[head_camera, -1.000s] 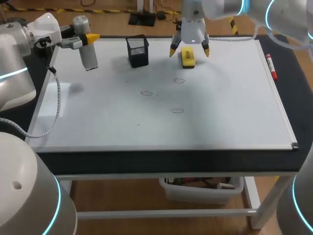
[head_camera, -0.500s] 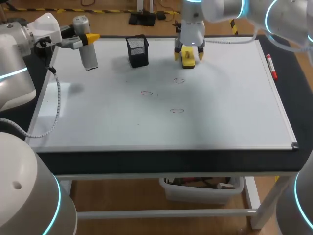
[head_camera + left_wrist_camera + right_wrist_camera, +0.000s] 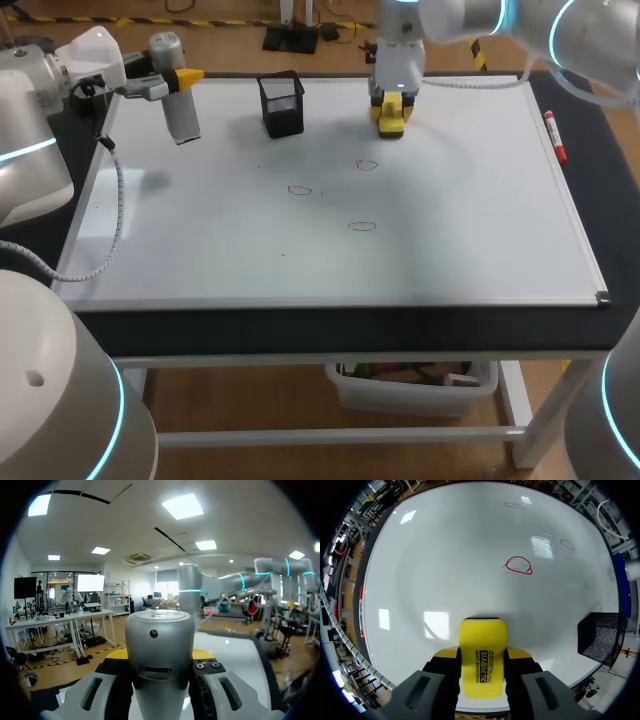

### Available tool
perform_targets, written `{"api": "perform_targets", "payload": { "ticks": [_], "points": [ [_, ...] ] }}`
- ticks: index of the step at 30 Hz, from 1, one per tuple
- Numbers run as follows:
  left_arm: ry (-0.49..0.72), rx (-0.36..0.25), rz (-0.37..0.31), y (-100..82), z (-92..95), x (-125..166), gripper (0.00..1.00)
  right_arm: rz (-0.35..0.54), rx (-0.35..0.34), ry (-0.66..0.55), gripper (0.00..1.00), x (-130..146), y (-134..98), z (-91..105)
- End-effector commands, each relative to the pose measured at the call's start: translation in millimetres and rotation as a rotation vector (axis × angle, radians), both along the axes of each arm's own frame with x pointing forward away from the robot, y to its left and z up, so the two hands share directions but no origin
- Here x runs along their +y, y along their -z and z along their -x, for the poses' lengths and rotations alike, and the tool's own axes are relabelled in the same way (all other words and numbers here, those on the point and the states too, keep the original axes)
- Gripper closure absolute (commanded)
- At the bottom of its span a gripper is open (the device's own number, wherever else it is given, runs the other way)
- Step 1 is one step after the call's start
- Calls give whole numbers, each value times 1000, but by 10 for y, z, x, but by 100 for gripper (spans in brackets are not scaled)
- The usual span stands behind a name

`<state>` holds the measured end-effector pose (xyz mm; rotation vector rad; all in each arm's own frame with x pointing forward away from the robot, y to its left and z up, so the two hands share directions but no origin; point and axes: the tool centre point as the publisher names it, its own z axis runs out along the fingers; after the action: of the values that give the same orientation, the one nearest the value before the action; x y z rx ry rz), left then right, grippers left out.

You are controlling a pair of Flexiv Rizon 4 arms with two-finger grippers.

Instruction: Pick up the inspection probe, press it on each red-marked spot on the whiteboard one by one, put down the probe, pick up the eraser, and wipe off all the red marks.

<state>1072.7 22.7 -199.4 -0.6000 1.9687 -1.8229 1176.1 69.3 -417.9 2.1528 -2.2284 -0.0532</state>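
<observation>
The grey cylindrical probe [image 3: 181, 118] hangs above the whiteboard's [image 3: 460, 220] far left corner, with my left gripper [image 3: 178, 78] shut on it. In the left wrist view the probe [image 3: 159, 650] fills the space between the yellow tips of that gripper [image 3: 160, 656]. My right gripper [image 3: 391, 105] stands at the board's far middle. Its yellow fingers press both sides of the yellow eraser [image 3: 390, 120], which rests on the board. The right wrist view shows the eraser [image 3: 481, 650] clamped in the right gripper [image 3: 481, 658]. Three red rings [image 3: 367, 165] [image 3: 300, 189] [image 3: 362, 226] mark the board ahead of it, the nearest ring [image 3: 519, 565] close by.
A black mesh pen holder [image 3: 282, 104] stands on the board between the two grippers, also in the right wrist view beside the eraser [image 3: 600, 636]. A red marker [image 3: 555, 136] lies along the board's right edge.
My right gripper's fingers have closed in from wide open onto the eraser, and it has shifted slightly right. The left arm with the probe has not moved.
</observation>
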Motion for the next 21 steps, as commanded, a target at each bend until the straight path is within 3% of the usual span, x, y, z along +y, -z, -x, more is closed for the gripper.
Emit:
{"api": "perform_targets", "payload": {
  "ticks": [1, 21],
  "points": [
    [-1, -4, 2, 5, -4, -5, 100, -1, -21, 3, 100, -182, -186, 148],
    [-1, -4, 2, 5, -4, -5, 100, 34, -51, 190, 100, -1241, -317, 469]
  ]
}}
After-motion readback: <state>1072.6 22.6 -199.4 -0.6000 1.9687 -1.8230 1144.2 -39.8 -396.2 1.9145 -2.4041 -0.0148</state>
